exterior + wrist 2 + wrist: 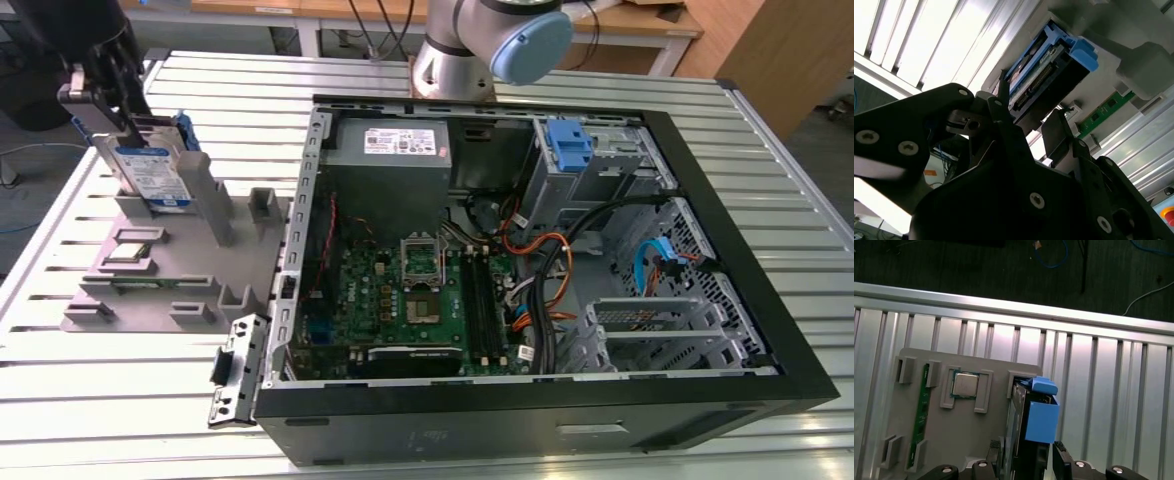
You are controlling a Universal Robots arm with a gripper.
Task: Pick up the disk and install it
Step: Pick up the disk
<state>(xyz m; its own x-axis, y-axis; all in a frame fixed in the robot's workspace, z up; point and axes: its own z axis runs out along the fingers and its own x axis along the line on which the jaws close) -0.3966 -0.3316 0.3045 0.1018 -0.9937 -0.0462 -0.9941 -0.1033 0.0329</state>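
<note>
In the exterior view, the open black computer case [534,420] lies closest, flat on the metal table [107,400]. Inside it are a green board [400,290], a grey power supply box [400,145] and a lone blue bracket [567,145]. A grey holder [160,280] sits toward the exterior view's left, beside the case. The disk [150,170] stands upright in that holder, and the gripper [114,105] is around its top end.

In the second wrist view, the black gripper [1029,110] is closest. Its fingers [1003,97] are open around the disk [1054,60], one by each flat side. A green memory stick [1104,110] lies in the holder [1149,65] near it.

In the first wrist view, the gripper [1028,452] straddles the disk [1039,420] at its blue-framed end. A square chip [964,385] and the memory stick [921,410] rest in the holder [979,440], beside the disk.
</note>
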